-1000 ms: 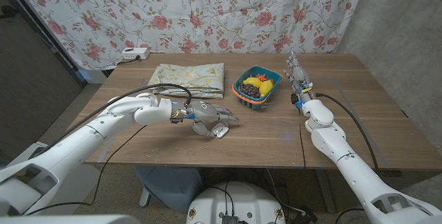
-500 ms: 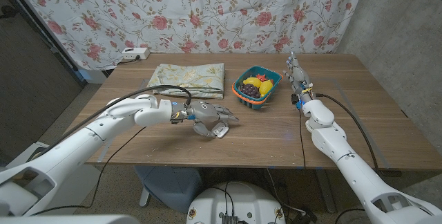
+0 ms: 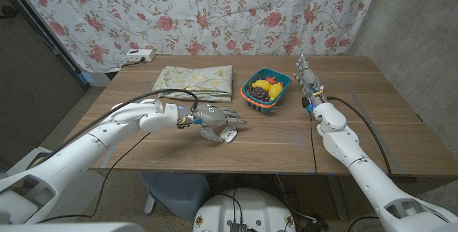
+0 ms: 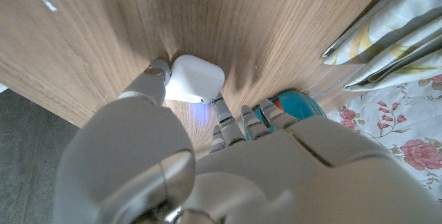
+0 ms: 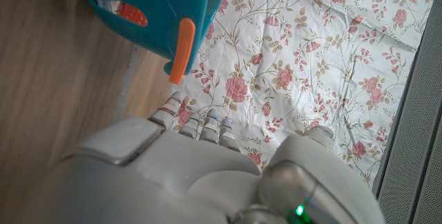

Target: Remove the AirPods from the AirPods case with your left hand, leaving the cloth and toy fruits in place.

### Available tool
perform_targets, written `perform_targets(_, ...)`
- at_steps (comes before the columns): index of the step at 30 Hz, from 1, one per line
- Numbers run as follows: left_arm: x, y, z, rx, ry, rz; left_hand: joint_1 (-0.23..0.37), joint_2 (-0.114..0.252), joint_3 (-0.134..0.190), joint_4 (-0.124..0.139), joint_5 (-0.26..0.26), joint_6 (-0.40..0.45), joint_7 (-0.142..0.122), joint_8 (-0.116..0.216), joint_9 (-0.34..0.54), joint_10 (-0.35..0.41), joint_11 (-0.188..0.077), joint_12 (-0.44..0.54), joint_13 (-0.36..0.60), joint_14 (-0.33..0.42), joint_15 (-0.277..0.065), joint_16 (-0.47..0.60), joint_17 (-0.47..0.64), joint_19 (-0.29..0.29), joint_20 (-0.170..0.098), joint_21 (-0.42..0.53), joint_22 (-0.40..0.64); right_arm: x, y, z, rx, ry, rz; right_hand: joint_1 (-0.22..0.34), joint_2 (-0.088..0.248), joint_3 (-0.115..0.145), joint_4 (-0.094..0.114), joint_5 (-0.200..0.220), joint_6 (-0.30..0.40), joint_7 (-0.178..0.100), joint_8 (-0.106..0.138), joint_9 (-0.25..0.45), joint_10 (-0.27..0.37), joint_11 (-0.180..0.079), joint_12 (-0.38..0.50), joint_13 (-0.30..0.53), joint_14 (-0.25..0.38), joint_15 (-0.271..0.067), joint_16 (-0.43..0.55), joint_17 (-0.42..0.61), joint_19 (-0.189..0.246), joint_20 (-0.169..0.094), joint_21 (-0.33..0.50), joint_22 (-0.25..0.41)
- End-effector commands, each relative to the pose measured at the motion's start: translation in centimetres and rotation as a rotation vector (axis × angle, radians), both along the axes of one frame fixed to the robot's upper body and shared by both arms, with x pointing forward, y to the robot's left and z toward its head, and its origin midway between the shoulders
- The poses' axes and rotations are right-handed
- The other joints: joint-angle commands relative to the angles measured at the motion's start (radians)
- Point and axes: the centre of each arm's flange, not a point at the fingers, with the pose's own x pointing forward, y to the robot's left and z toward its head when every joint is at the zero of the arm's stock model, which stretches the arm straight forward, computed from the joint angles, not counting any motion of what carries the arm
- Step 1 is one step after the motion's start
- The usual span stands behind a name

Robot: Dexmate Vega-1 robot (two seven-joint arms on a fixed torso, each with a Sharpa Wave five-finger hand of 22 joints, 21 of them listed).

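The white AirPods case (image 3: pixel 228 136) (image 4: pixel 195 79) lies on the wooden table with its lid down, in front of the middle. My left hand (image 3: pixel 215 121) (image 4: pixel 228 175) is over it. Its thumb (image 4: pixel 155 75) presses one side of the case, and a fingertip (image 4: pixel 221 106) touches the opposite edge. The other fingers spread toward the basket. The folded floral cloth (image 3: pixel 197 79) (image 4: pixel 394 37) lies at the back, left of the teal basket (image 3: pixel 250 97) (image 5: pixel 155 10) of toy fruits (image 3: pixel 266 88). My right hand (image 3: pixel 308 80) (image 5: pixel 173 175) points level toward the back just right of the basket, fingers straight, holding nothing.
A white power strip (image 3: pixel 138 55) sits at the table's back left corner. A floral curtain (image 3: pixel 215 10) hangs behind the table. Bare wood stretches across the table's right half (image 3: pixel 372 117) and its front left (image 3: pixel 136 153).
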Motion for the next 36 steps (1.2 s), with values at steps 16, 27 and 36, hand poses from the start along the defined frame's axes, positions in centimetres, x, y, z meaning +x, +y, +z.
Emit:
perform_targets(16,-0.04,-0.50,-0.66,-0.048,0.027,-0.021,-0.001,0.023,0.026,-0.014,0.004,0.049,-0.002,0.004,0.002,0.144,-0.017,0.072,0.018,0.115,-0.047,0.023,0.009,0.024,-0.003,0.006,0.003,0.30,-0.21,-0.12,-0.002,0.007,0.003,0.004,0.003,0.002,0.000,-0.003,0.000,-0.010,-0.001,0.003,-0.003,-0.003,0.001,0.003,0.002,-0.024,0.004,0.001,-0.009,0.002,0.000,0.003)
perform_targets(27,-0.12,-0.42,-0.62,-0.149,0.042,-0.031,0.051,0.053,0.043,-0.029,0.008,0.066,-0.008,0.001,0.002,0.223,-0.027,0.134,0.052,0.190,-0.081,0.037,0.017,0.065,-0.002,0.014,0.003,0.22,-0.30,-0.15,-0.003,0.008,0.004,0.004,0.003,0.003,0.000,-0.003,0.000,-0.011,-0.001,0.003,-0.004,-0.002,0.000,0.003,0.003,-0.024,0.004,0.000,-0.009,0.002,0.000,0.003)
perform_targets(36,-0.37,-0.36,0.16,-0.236,0.056,-0.018,0.062,0.056,0.030,-0.029,0.006,0.069,-0.010,-0.002,0.002,0.256,-0.028,0.168,0.073,0.220,-0.093,0.047,0.028,0.083,-0.006,0.015,0.002,0.14,-0.32,0.05,-0.008,0.006,0.008,0.003,0.005,0.003,0.001,-0.003,0.001,-0.012,-0.001,0.003,-0.004,-0.002,0.001,0.003,0.004,-0.024,0.005,0.001,-0.009,0.002,0.000,0.003)
